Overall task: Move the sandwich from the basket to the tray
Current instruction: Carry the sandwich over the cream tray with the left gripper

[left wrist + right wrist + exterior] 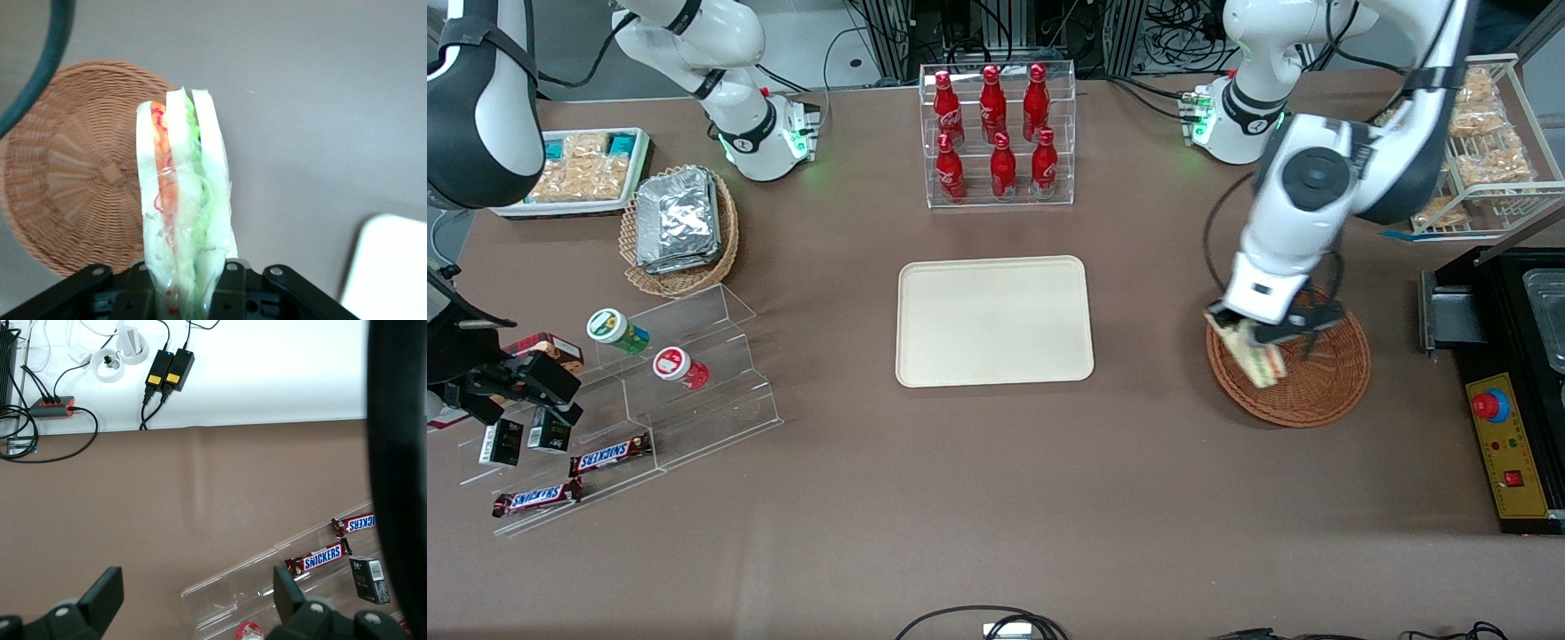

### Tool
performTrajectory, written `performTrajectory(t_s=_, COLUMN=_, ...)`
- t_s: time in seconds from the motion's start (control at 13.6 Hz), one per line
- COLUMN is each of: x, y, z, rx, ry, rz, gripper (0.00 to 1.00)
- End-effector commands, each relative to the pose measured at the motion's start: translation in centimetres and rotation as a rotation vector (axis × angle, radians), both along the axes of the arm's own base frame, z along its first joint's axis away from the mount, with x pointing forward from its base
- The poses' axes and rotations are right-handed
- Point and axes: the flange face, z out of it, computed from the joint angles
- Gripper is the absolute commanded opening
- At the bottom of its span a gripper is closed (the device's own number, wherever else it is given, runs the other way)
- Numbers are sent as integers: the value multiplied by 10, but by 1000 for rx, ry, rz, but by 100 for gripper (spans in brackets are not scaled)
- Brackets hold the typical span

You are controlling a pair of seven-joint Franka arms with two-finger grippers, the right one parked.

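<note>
The gripper (1249, 342) is being seen at centre right of the front view, over the basket's edge nearest the tray, with its fingers clamped on the sandwich (1254, 356). In the wrist view the sandwich (183, 207) is being held by one end between the two finger mounts, its long axis running straight out from the gripper (183, 293), bread slices standing on edge with the orange and green filling showing between them. The wedge is being carried clear of the weave: the basket (73, 180) is being seen beneath and to one side of it, empty.

In the front view the basket (1316, 391) is lying at centre right, and the tray (996, 320) at the middle of the frame, bare, well apart from the basket, with open brown table (1147, 373) between them. A corner of the tray (387, 267) is also being caught in the wrist view.

The coming move is judged to turn on one relation: the tray lies sideways from the gripper, toward the parked arm's end, at about the same depth. A level carry across the gap is therefore being called for, then a lowering onto the tray, the wedge's free end leading.
</note>
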Motion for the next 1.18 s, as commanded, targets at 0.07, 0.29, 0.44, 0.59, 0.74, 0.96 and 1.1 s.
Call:
performTrajectory(t_s=0.07, x=-17, y=-76, z=-10, rx=-32, ry=57, rz=-196, gripper=0)
performTrajectory(t_s=0.29, x=-43, y=-119, z=-22, rx=-44, ry=93, rz=-289, gripper=0)
performTrajectory(t_s=0.44, x=-61, y=-146, z=-34, rx=-60, ry=123, rz=-381, gripper=0)
performTrajectory(t_s=0.59, x=-76, y=-167, z=-43, rx=-74, ry=144, rz=-438, gripper=0)
performTrajectory(t_s=0.74, x=-86, y=-180, z=-45, rx=-84, ry=150, rz=-454, gripper=0)
performTrajectory(t_s=0.96, x=-91, y=-191, z=-58, rx=-118, ry=162, rz=-462, gripper=0)
performTrajectory(t_s=1.1, x=-101, y=-204, z=-64, rx=-119, ry=160, rz=-476, gripper=0)
